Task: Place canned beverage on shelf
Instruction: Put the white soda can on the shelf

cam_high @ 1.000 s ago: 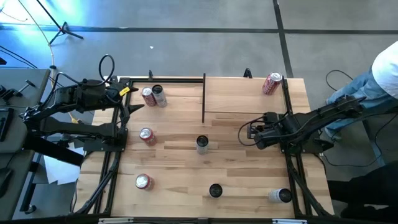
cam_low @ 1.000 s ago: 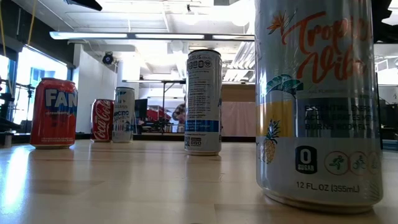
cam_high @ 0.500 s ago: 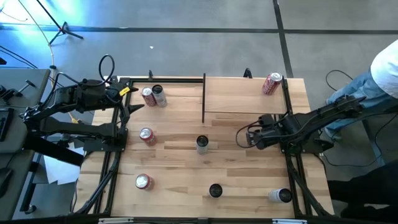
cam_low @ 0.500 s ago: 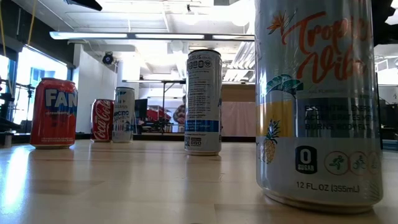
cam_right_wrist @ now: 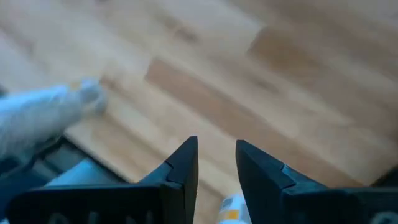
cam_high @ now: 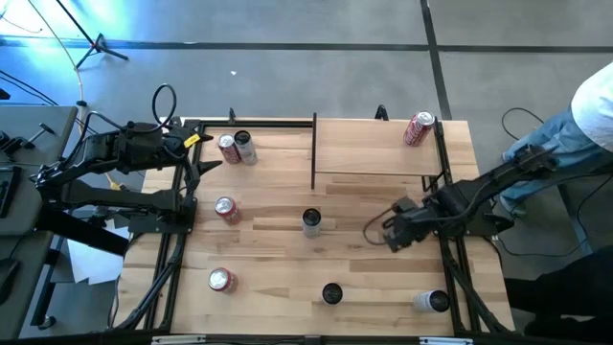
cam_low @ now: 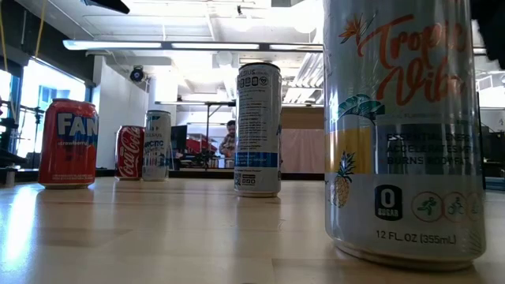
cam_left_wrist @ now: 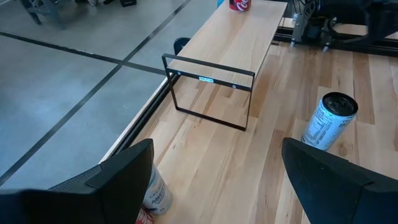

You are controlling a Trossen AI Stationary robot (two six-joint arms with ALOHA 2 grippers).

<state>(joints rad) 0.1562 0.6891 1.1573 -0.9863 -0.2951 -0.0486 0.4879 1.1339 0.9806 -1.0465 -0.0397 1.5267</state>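
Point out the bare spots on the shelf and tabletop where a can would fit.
The shelf is bare except for a red can at its far right corner. The tabletop is free between the slim can and the red cans on the left. It is crowded at the far-left pair and around the right gripper.

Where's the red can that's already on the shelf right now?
In the high view the red can stands upright at the far right corner of the shelf, beside the black frame post, well behind the right claw.
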